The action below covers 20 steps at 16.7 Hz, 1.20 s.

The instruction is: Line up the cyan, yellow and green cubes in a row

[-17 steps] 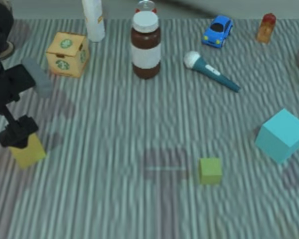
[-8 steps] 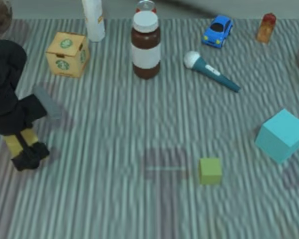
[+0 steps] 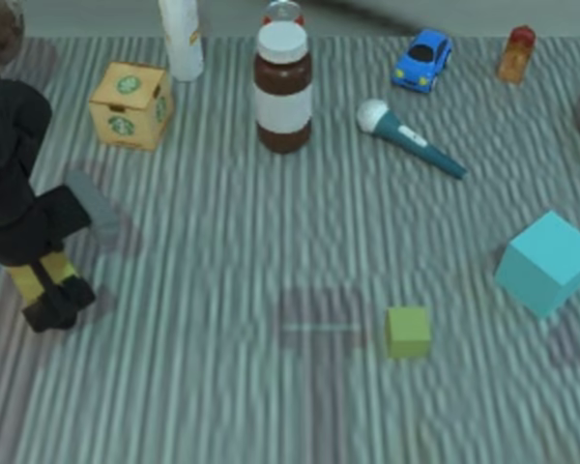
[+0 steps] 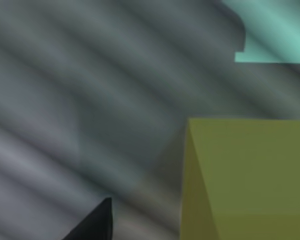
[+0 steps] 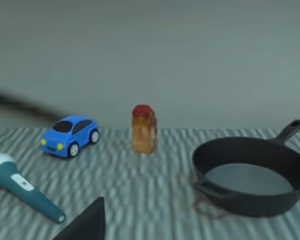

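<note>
1. L arm was at the table's far left in the top view; left gripper [image 3: 50,295] sat low over the yellow cube [image 3: 29,275], fingers [image 3: 72,290] either side of it and still open. Only a sliver of the cube showed beside the arm.
2. L wrist view: yellow cube [image 4: 247,180] filled the near corner, close to the cam, w/ one dark fingertip [image 4: 95,225] at the edge and a patch of the cyan cube [image 4: 277,30] farther off.
3. Cyan cube [image 3: 548,263] stood near the table's right edge, turned corner-on, well apart from the other two.
4. Green cube [image 3: 408,332] lay toward the front, right of centre, betw. yellow and cyan but nearer the cyan one; not touching either.
5. Cubes weren't in a row.
6. R arm: gripper itself not seen in the top view; R wrist view showed just one dark fingertip [image 5: 87,225], so couldn't tell if fingers were apart or together.
7. Back of table, left to right: tan box [image 3: 130,104], white bottle [image 3: 181,39], brown jar [image 3: 282,87], mic [image 3: 409,138], blue toy car [image 3: 423,59], small orange bottle [image 3: 515,54].
8. R wrist view also had a black skillet [image 5: 252,175] beside the orange bottle [image 5: 144,129].
</note>
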Each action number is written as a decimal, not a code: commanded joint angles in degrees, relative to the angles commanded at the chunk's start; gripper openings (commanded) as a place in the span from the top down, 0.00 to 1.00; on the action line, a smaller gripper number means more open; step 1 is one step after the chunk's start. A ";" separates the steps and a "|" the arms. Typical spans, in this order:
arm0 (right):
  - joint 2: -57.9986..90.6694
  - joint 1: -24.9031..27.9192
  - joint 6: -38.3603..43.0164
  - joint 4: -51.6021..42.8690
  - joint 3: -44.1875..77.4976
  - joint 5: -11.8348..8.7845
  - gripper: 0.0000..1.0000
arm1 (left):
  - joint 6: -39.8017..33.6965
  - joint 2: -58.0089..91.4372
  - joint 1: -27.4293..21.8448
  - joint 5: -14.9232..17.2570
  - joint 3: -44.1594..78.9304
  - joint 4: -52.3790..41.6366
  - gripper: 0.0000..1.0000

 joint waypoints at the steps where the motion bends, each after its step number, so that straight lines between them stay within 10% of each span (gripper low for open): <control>1: 0.00 0.00 0.00 0.00 0.00 0.00 0.00 | 0.00 0.00 0.00 0.00 0.00 0.00 0.30; 10: 0.00 0.00 0.00 0.00 0.00 0.00 0.00 | 0.00 0.00 0.00 0.00 0.00 0.00 0.98; 20: 0.00 0.00 0.00 0.00 0.00 0.00 0.00 | -0.50 -1.55 -0.16 0.69 0.48 -1.43 1.00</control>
